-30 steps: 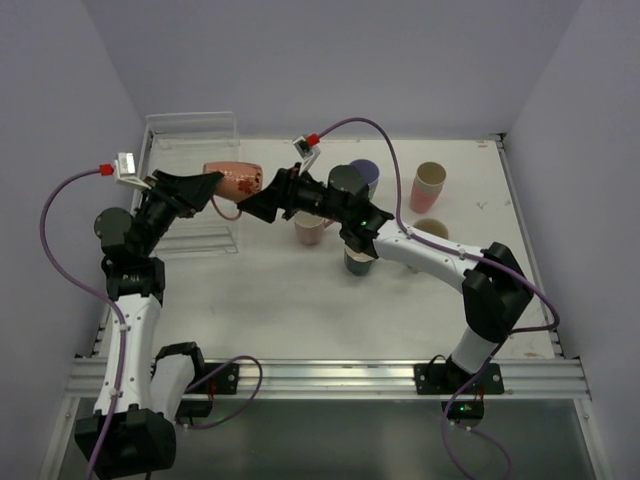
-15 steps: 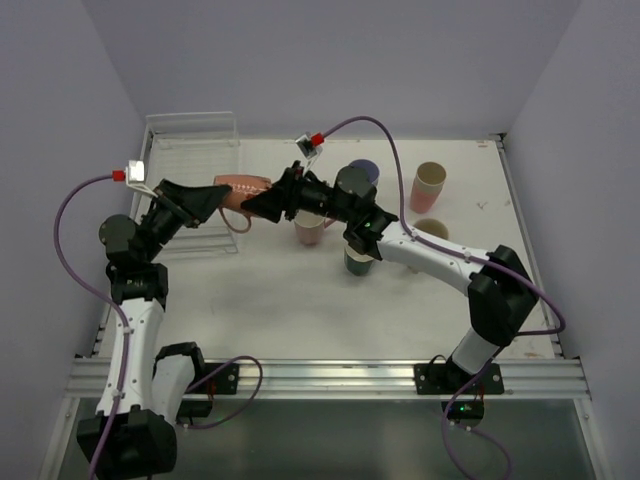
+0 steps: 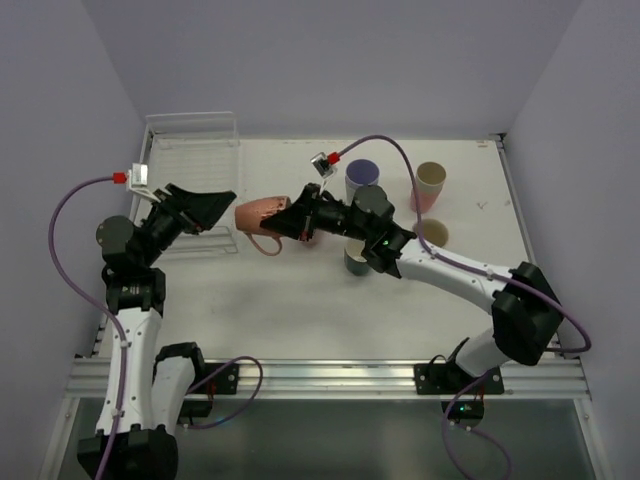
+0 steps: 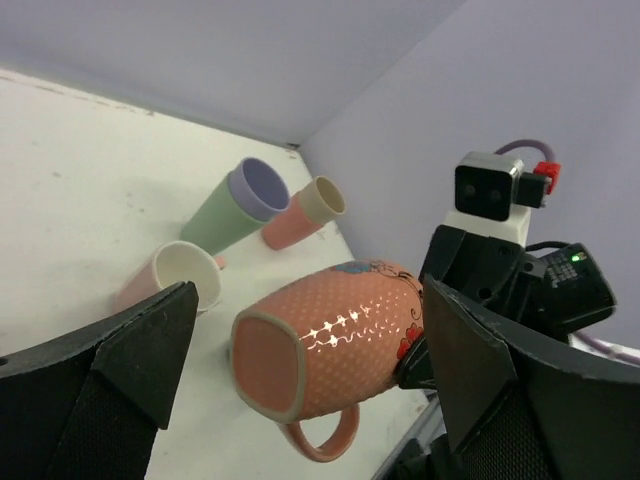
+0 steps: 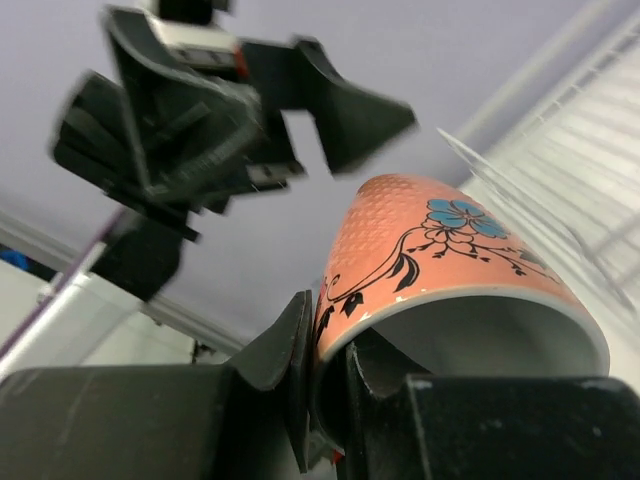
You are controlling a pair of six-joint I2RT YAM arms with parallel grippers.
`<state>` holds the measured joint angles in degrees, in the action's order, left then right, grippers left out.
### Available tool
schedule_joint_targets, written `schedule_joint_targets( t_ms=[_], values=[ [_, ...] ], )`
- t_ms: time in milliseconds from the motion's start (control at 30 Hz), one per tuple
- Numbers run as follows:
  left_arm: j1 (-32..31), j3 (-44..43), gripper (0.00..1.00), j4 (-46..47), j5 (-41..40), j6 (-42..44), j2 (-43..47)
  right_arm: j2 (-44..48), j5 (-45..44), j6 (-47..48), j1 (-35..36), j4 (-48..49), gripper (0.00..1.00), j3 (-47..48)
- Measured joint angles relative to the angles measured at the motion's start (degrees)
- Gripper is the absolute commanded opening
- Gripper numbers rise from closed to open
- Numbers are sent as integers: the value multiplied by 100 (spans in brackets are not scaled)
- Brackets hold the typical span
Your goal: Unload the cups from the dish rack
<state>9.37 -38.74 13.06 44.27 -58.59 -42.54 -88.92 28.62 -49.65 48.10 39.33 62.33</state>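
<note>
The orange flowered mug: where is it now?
In the top view the mug is left of centre, pinched at its rim by the right claw, just right of the open left claw.

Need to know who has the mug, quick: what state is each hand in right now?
Left hand: open, holding nothing.
Right hand: closed on the rim of the salmon-pink dotted ceramic mug with a flower print.

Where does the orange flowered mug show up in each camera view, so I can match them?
Top external: orange mug left of centre, on its side, just right of the dish rack.
Left wrist: orange mug lower centre, base facing camera, handle down.
Right wrist: orange mug centre right, rim pinched by the right claw.
Shared landmark: the open left claw, seen in all three.
</note>
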Motion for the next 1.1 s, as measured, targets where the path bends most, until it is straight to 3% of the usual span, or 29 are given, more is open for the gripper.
schedule_joint_targets(
  t_ms=[167, 333, 567, 733, 1100],
  values=[
    [0, -527, 100, -1202, -376, 1320, 356, 835, -404, 870, 0, -2079, 0, -234],
    [-52, -503, 100, -2153, -686, 2378, 1108, 1591, -1156, 1969, 184, -4376, 0, -348],
    [-673, -249, 100, -3254, -1563, 3506, 1591, 1119, -2339, 2981, 911, -6669, 0, -59],
    [-1165, -168, 100, -3545, -2227, 3849, 1784, 44, -3093, 3318, 1244, -7191, 0, 463],
    [-1178, 229, 100, -3560, -2861, 3991, 2271, -1355, -3862, 3698, 1414, -7403, 3, 1523]
  ],
)
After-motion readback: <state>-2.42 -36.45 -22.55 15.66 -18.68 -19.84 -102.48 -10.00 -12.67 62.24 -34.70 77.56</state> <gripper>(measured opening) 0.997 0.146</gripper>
